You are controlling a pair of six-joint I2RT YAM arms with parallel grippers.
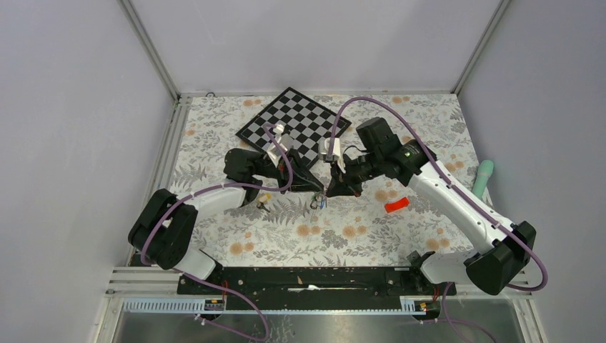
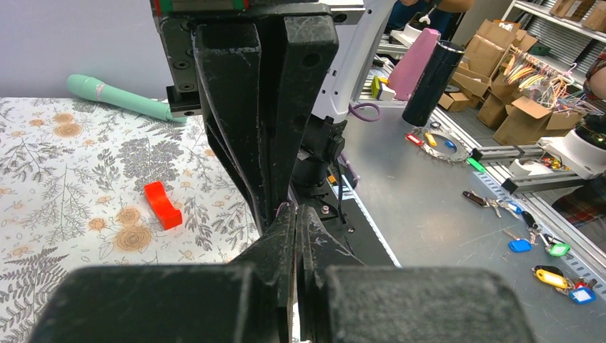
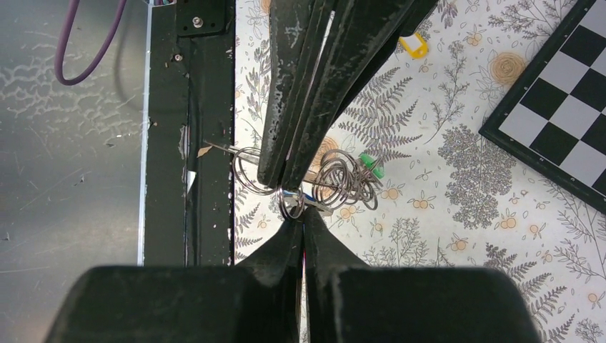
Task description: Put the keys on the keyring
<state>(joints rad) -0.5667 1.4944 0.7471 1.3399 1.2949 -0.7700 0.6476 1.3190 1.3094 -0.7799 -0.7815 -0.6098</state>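
Where the two arms meet mid-table, the keyring (image 3: 343, 182) sits right at the fingertips. In the right wrist view it reads as a bunch of grey wire loops: a coil on the checkerboard side, one larger loop over the black rail, and a small ring in between. The green key (image 3: 370, 166) is at the coil's far edge, touching it. A speck of blue shows by the small ring, too small to identify.

The left gripper (image 3: 275, 180) is fully closed. Wire comes out on both sides of its tips, so it looks pinched on the keyring. The right gripper (image 3: 301, 223) is also closed, tip to tip with the left one. Its fingertips touch the small ring, but I can't tell if it's actually clamped. The loops are lifted off the cloth.

The yellow key (image 1: 264, 201) lies alone on the floral tablecloth (image 1: 286, 243), beside the left arm and apart from the keyring. The checkerboard (image 1: 293, 121) is at the back of the table, behind both grippers. A red block (image 1: 396, 205) lies on the cloth near the right arm. A mint-green stick (image 1: 484, 179) lies at the right edge.
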